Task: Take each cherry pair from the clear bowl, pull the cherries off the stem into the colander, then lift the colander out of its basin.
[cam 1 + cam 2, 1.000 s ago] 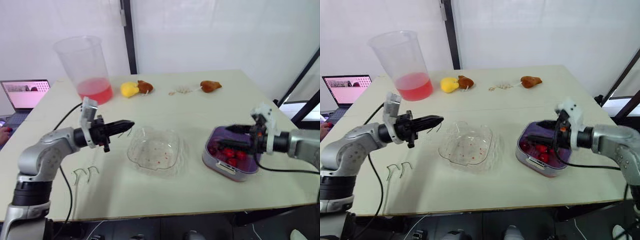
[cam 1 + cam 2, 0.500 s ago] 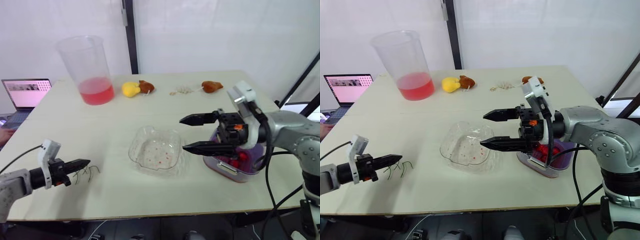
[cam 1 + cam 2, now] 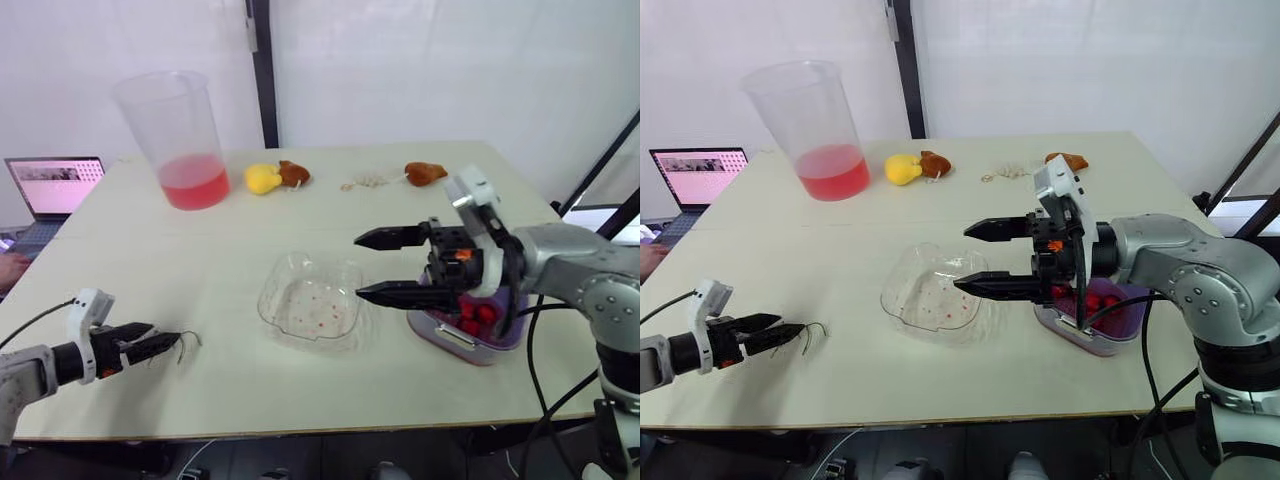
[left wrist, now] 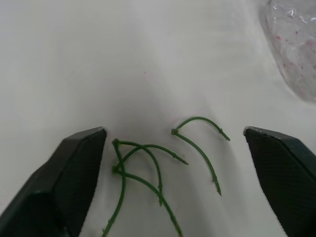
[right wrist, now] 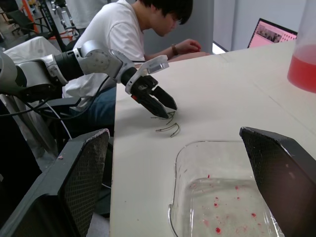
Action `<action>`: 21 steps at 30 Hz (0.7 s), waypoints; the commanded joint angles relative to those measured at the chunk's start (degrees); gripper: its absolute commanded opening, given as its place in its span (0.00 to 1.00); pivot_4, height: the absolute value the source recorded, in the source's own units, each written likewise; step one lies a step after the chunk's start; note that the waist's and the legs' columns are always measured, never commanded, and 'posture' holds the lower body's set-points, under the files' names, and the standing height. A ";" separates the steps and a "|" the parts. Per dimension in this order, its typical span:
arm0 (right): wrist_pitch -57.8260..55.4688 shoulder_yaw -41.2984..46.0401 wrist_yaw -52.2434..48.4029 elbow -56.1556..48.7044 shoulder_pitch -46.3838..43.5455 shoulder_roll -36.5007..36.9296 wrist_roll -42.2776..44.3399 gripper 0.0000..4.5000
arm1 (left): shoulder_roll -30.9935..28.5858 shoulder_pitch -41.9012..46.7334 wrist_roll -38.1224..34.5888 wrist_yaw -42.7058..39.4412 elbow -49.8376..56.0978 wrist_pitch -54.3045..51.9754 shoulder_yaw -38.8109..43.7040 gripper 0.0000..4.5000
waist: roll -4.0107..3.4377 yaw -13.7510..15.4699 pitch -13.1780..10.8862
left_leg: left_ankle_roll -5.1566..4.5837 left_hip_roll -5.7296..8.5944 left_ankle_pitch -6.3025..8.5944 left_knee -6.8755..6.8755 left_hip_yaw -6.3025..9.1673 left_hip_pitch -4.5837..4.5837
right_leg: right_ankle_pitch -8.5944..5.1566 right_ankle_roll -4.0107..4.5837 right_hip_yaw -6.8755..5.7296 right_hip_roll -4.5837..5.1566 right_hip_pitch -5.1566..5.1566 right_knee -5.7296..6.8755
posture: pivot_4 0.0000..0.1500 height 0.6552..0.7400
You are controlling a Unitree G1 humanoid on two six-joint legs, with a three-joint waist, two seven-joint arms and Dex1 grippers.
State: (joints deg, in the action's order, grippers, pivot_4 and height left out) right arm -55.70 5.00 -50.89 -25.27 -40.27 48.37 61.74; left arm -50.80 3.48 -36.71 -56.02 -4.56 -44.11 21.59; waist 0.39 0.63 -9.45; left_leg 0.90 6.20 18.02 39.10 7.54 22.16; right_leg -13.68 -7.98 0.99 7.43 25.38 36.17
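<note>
so the left gripper (image 3: 158,340) had dropped down to the near-left corner of the worktop (image 3: 230,240) and its fingers were now spread apart and empty, with the bare stems (image 4: 116,170) lying on the surface between them; a second earlier it was up beside the clear bowl (image 3: 312,300) pinching one; the right gripper (image 3: 360,266) had swung off the colander (image 3: 1132,303) and hung wide open, holding nothing, between bowl and colander; bowl looked empty apart from red juice specks, cherries (image 3: 1095,300) all sitting in the colander; my guess, the pulling was done and only the lift-out remained
</note>
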 commanded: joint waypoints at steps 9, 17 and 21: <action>-2.06 2.89 3.35 -5.47 1.99 2.24 3.56 1.00 | -6.31 17.58 3.86 -9.98 -1.43 14.34 -2.46 0.99 | 0.02 0.23 0.00 | 0.01 0.02 0.00 0.02 0.03 0.03 | 0.00 0.00 -0.09 0.05 -0.03 -0.02 | 1.00 1.00; -6.31 9.94 13.83 -11.04 8.78 7.14 6.88 1.00 | 0.50 33.62 -2.19 -20.26 9.00 10.75 -15.91 0.99 | 0.00 -0.41 0.00 | -0.05 0.08 0.03 -0.01 -0.03 0.06 | 0.01 -0.01 -0.15 0.13 0.03 -0.02 | 1.00 1.00; -8.67 19.29 21.03 -14.81 16.49 10.55 11.98 1.00 | 5.60 38.94 -1.16 -22.47 7.53 12.23 -20.43 0.99 | 0.04 0.00 -0.02 | -0.04 0.06 0.02 0.03 -0.02 0.09 | 0.01 -0.01 -0.16 0.11 0.03 -0.01 | 1.00 1.00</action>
State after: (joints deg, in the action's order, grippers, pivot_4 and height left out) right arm -63.91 19.72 -32.39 -38.07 -24.30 57.94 71.15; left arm -44.80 40.41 -37.87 -77.60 2.72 -33.12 0.61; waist 0.43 0.63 -9.46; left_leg 0.86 6.26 18.04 39.15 7.52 22.25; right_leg -13.67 -7.99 0.83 7.53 25.39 36.15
